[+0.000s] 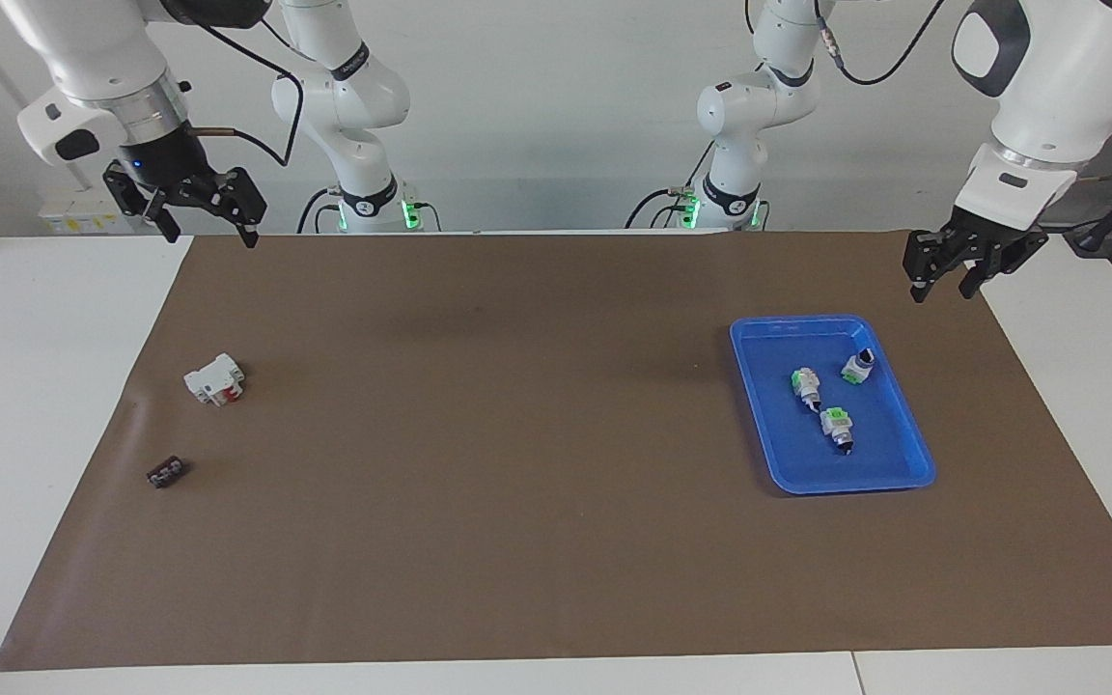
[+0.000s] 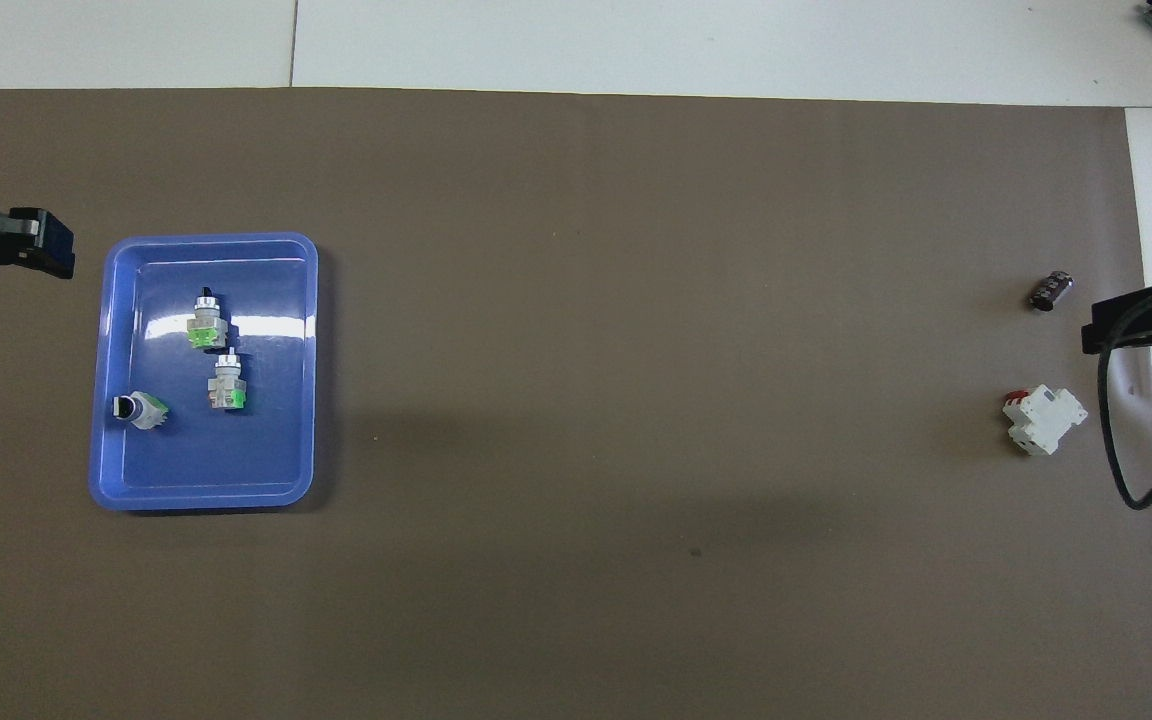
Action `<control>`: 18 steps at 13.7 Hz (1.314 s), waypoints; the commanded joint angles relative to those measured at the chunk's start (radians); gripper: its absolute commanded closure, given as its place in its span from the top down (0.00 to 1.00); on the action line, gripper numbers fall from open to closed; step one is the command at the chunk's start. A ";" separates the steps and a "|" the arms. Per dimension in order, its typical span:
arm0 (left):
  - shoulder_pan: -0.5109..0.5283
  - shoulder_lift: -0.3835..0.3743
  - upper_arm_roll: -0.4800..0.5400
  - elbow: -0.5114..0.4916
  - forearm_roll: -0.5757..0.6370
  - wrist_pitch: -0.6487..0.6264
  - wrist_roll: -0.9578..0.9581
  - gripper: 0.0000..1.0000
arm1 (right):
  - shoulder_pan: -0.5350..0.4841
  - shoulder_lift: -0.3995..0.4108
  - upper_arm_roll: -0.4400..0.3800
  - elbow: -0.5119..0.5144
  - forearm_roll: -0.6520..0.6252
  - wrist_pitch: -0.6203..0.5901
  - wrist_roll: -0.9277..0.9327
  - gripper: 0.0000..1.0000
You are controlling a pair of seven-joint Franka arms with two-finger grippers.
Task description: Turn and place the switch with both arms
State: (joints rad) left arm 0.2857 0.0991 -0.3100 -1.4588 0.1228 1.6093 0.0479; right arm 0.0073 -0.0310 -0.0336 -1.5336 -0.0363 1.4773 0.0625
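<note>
Three small white-bodied push-button switches with green faces (image 1: 836, 427) are seen lying apart inside a shallow blue plastic tray (image 1: 903, 475) on the brown mat (image 1: 517, 483), toward the left arm's end of the table. The left gripper (image 1: 944, 288) is shown raised beside the tray's corner, fingers parted and empty. The right gripper (image 1: 201, 236) is held up, opened wide, empty. Only fingertips are caught overhead; a white-and-red block (image 2: 1044, 420) and small black piece (image 2: 1052, 290) lie below.

mat: brown (image 1: 517, 483) | tray: blue (image 1: 903, 473) | block: white-red (image 1: 213, 378) | black piece (image 1: 166, 473) near block
</note>
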 commanded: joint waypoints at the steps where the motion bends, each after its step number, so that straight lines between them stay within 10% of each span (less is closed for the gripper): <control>1: 0.012 -0.039 -0.003 -0.051 0.012 0.027 0.026 0.61 | -0.004 0.000 0.004 0.006 -0.007 -0.017 -0.023 1.00; 7: -0.002 -0.039 0.058 -0.054 0.012 0.049 0.030 0.57 | -0.004 0.000 0.004 0.006 -0.007 -0.017 -0.023 1.00; 10: -0.453 -0.042 0.509 -0.058 0.009 0.047 0.046 0.56 | -0.004 0.000 0.004 0.006 -0.007 -0.017 -0.023 1.00; 13: -0.461 -0.047 0.529 -0.064 -0.035 0.049 0.050 0.59 | -0.004 0.000 0.004 0.006 -0.007 -0.017 -0.023 1.00; 16: -0.459 -0.070 0.532 -0.113 -0.035 0.098 0.063 1.00 | -0.004 0.000 0.004 0.006 -0.007 -0.017 -0.023 1.00; 18: -0.474 -0.084 0.520 -0.140 -0.037 0.103 0.061 1.00 | -0.004 0.000 0.004 0.006 -0.007 -0.017 -0.023 1.00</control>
State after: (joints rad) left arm -0.1602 0.0678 0.2038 -1.5230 0.0964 1.6760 0.0981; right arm 0.0073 -0.0310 -0.0336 -1.5336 -0.0363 1.4766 0.0625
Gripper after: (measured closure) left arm 0.137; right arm 0.000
